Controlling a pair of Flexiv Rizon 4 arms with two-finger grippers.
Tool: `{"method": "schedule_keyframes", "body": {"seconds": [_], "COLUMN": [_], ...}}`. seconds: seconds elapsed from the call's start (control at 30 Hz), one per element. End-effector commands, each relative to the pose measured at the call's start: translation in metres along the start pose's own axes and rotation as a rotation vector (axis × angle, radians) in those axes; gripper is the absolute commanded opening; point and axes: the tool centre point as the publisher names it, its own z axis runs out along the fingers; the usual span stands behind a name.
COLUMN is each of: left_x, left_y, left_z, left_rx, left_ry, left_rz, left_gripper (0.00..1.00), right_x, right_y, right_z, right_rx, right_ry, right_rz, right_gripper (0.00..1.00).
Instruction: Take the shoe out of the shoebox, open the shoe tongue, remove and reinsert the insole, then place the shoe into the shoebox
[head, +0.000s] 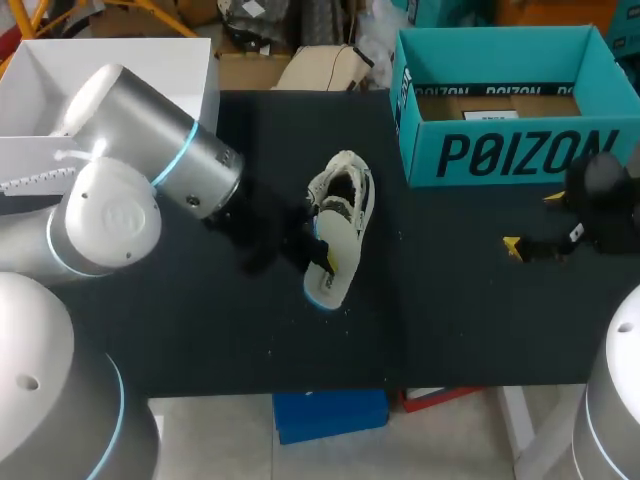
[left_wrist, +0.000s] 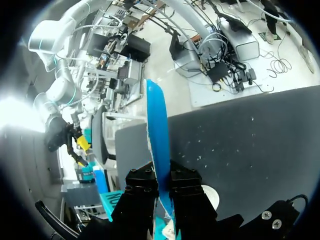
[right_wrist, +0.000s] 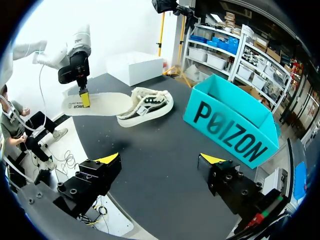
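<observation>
Head view: black table (head: 300, 340) across the middle, with the open teal shoebox (head: 500, 155) upright at its far right corner; inside the box, a brown lining (head: 450, 105) with a small white slip (head: 492, 115) on the floor. Grey-and-white left arm (head: 150, 170) entering from the left side and ending near the table's centre. Cream-and-black shoe (head: 342, 190) outside the shoebox and well apart from it, near mid-table; in the right wrist view, resting on its sole with the opening spread wide. Out of the shoe, the insole (head: 333, 268), white on top and blue beneath, held roughly level just beside the shoe, one end reaching it; touching or apart not discernible. Clamped on the insole, the left gripper (right_wrist: 83, 98): in the left wrist view, both black fingers (left_wrist: 142, 192) pressed against the insole's two faces, the insole seen edge-on and running out ahead of them. Shoe beside this gripper, not between its fingers. Smallest, the right gripper (right_wrist: 160, 159), yellow tips spread wide over bare tabletop in front of the shoebox's printed wall, well apart from both shoe and insole.
</observation>
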Motion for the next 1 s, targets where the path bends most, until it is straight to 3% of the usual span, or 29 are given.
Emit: {"method": "schedule_keyframes", "body": {"seconds": [0.03,0.63,0.77,0.9,1.0], "left_x": [-0.005,0.003,0.009,0.013,0.014], "left_y": [0.007,0.003,0.002,0.004,0.005], "left_z": [-0.002,-0.005,0.000,0.005,0.005], "left_rx": [0.040,0.007,0.056,0.096,0.092], "left_ry": [0.014,0.040,0.008,0.043,0.046], "left_rz": [0.000,-0.069,-0.070,-0.101,-0.127], "left_gripper": [0.00,0.00,0.00,0.00,0.00], "right_x": [0.001,0.001,0.001,0.001,0.001], "right_y": [0.000,0.000,0.000,0.000,0.000], "right_z": [0.000,0.000,0.000,0.000,0.000], "right_rx": [0.000,0.000,0.000,0.000,0.000], "right_ry": [-0.001,-0.001,-0.001,-0.001,-0.001], "right_rz": [0.001,0.001,0.001,0.001,0.001], "right_gripper": [1.00,1.00,1.00,1.00,1.00]}}
